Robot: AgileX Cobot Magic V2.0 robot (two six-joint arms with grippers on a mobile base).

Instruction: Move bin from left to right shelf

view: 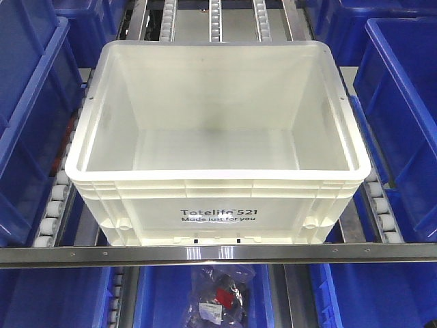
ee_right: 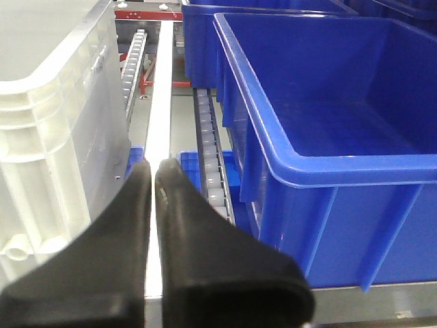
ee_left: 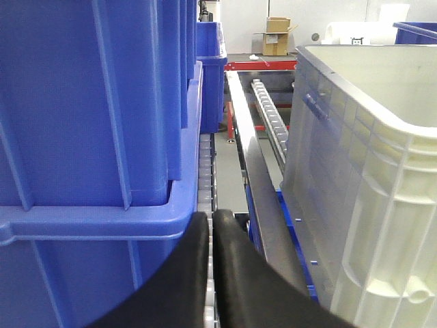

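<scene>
Setting: warehouse flow-rack shelf with roller tracks [view: 51, 205] and a metal front rail [view: 218, 254]; blue bins [view: 27, 102] stood at 9 and 3 o'clock in the front view.
Task thing: the bin [view: 218, 201], a large white tote, empty, sat on the rollers at the centre of the front view, against the front rail.
Long axis: it appeared to run from 9 to 3 o'clock, along the shelf front.
Left end effector [ee_left: 212, 220]: its black fingers were pressed together and held nothing; the white bin's side wall rose near it at 2 o'clock, and a blue bin stood at 10 o'clock.
Right end effector [ee_right: 153, 171]: it was closed to a thin slit and held nothing; the white bin stood near it at 9 o'clock.
Key relation: the bin lay between the two arms, one at each short side; neither touched it, and neither looked clearly nearer.
Next move, as a judgement: both would need to close inward on the side walls.
Writing: black print on the front wall read "Totelife 521" over "Made just for you".
Other writing: none was legible.
</scene>
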